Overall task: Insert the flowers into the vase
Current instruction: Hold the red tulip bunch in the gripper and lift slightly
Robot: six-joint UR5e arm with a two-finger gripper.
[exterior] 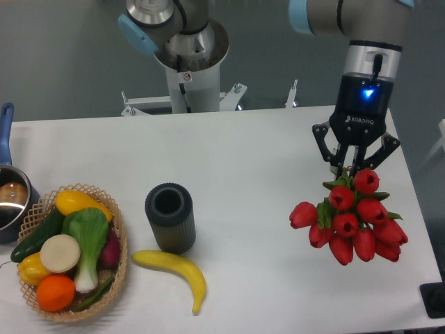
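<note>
Scanning rightward, we see the ribbed dark grey cylindrical vase [170, 217] standing upright, well apart from our two-finger gripper [352, 169], pinched on the red tulip flowers [352, 217]; that wide bunch might snag the vase's narrow mouth.

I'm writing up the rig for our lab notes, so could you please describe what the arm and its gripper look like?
The arm is silver-grey with light blue joint caps. The gripper is black, with white ROBOTIQ lettering, a glowing blue light above it, and two angular linkage fingers.
</note>
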